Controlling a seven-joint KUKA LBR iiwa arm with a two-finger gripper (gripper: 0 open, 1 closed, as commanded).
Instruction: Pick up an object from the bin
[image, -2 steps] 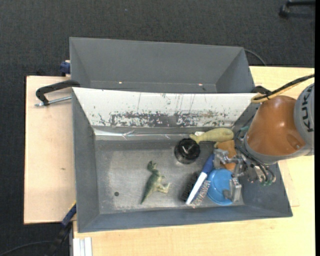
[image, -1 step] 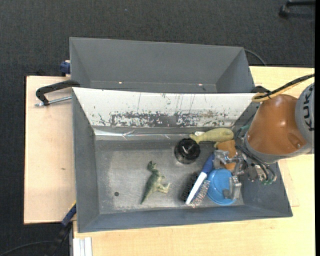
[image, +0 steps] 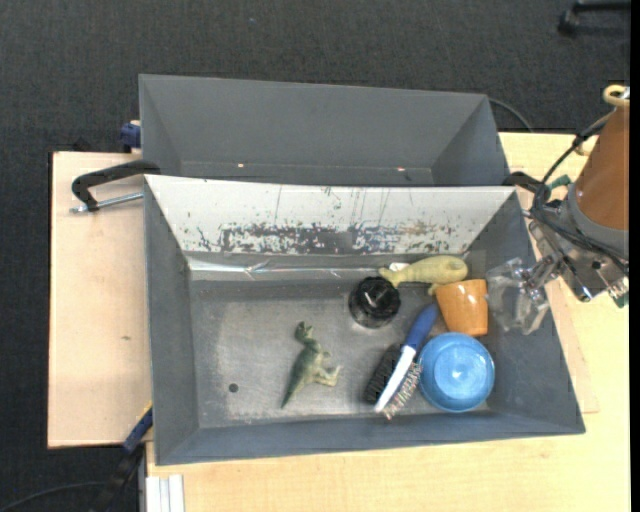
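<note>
My gripper hangs over the right side of the bin, just right of an orange cup. Its fingers stand open with nothing between them. In front of the cup lies a round blue bowl. A brush with a blue handle and black-and-white bristles leans against the bowl's left side. Behind the cup, along the back wall, rests a pale yellow-green elongated toy.
A black round knob-like thing sits near the middle of the bin. A small green toy dinosaur lies on the floor left of centre. The arm comes in over the right rim.
</note>
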